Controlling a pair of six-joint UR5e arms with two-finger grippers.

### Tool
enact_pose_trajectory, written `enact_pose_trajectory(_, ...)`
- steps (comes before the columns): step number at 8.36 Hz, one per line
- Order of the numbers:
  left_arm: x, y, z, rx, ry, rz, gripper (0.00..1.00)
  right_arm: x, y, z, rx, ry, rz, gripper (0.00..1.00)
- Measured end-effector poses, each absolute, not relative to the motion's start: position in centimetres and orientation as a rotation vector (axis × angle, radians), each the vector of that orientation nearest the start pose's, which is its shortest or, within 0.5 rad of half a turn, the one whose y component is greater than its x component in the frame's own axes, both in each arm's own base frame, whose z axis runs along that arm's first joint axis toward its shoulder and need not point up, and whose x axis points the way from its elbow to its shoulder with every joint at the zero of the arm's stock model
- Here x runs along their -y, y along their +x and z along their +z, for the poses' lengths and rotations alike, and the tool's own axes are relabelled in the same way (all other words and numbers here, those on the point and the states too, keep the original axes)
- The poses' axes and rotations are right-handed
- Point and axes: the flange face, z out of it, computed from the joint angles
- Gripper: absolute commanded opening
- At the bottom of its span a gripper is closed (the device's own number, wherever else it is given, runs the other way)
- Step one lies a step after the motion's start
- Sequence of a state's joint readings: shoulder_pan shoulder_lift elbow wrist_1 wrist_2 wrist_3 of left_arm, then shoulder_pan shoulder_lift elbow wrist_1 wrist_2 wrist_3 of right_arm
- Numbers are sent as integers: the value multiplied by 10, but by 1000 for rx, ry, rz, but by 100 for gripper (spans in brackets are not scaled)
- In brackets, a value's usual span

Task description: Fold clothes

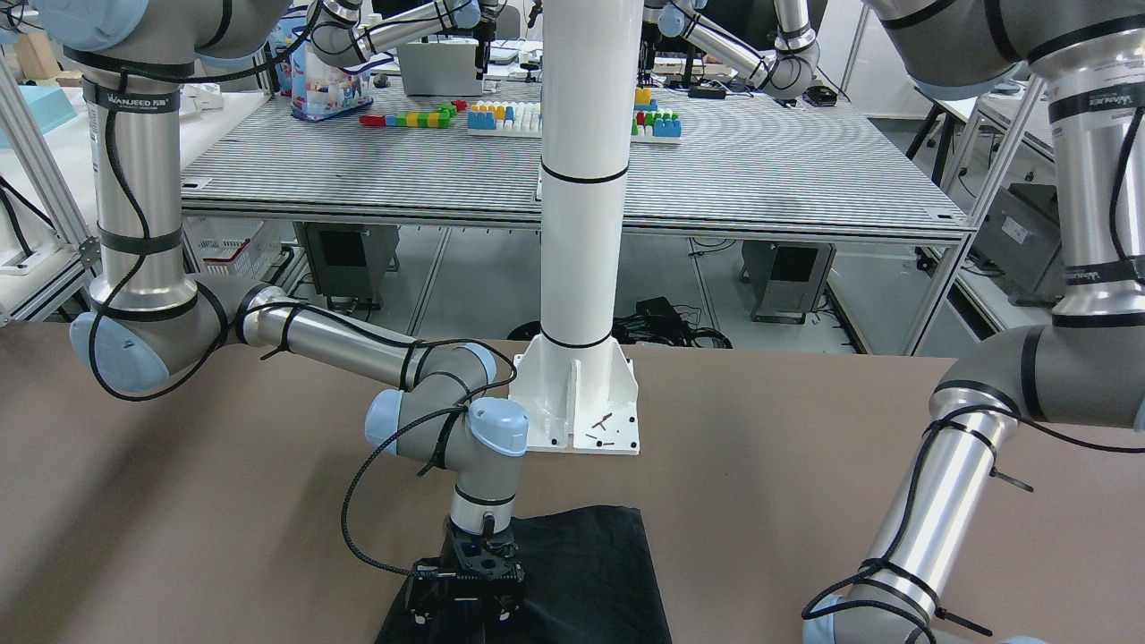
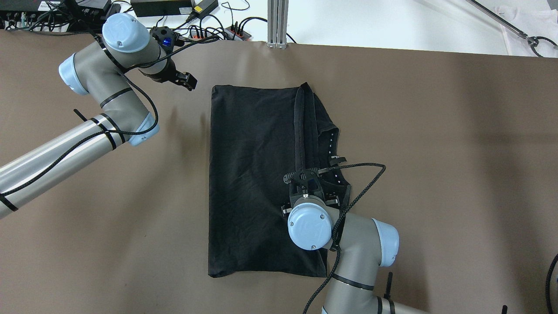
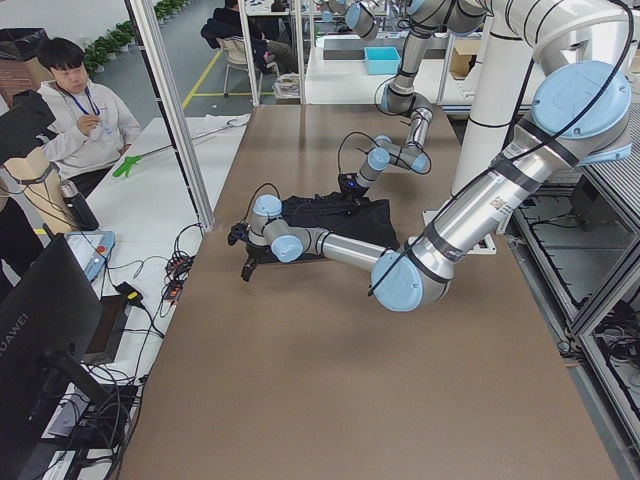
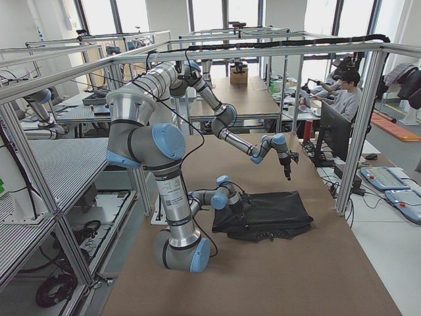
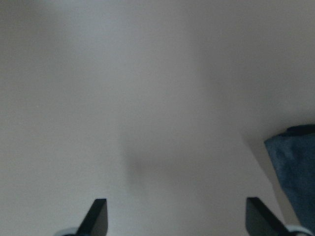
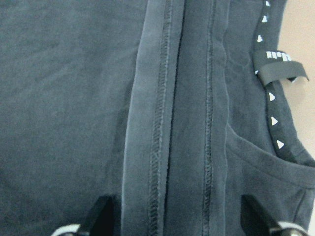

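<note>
The clothes (image 2: 253, 174) lie mid-frame on the table (image 2: 436, 152), long axis running top to bottom. The right claw (image 2: 310, 182), spread, hangs over their right-hand hem. The left claw (image 2: 186, 81), also spread, is upper left, off the fabric.

Cut off, covered or blurred around the dark cloth

The front view's bottom edge crops the cloth (image 1: 586, 563) and the fingertips of the right hand (image 1: 465, 622). From overhead, that hand's fingers hide under its own wrist. The right wrist view shows only finger ends, and the print on the label (image 6: 278, 56) is too small to read. The left wrist view is blurred: the left hand (image 5: 178, 219) shows two finger ends, the cloth just one corner.
</note>
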State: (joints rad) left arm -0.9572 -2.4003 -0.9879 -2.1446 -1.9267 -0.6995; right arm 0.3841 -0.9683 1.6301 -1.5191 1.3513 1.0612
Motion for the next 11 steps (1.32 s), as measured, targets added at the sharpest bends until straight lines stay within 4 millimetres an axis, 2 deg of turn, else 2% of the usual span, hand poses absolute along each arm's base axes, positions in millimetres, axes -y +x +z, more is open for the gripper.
enact_pose_trajectory(2,735,398,346,-759,436,67,100,418,-568,284,538,476,-55,93)
enact_pose_trajectory(5,735,397,347,-760,437,67,100,454,-535,302,503,466,-66,93)
enact_pose_trajectory(9,735,397,346,-760,438,68,100,492,-489,335,443,462,-81,93)
enact_pose_trajectory(10,734,398,346,-761,438,68,100,497,-483,335,446,460,-85,93)
enact_pose_trajectory(11,734,398,346,-761,438,68,100,501,-484,321,473,458,-80,93)
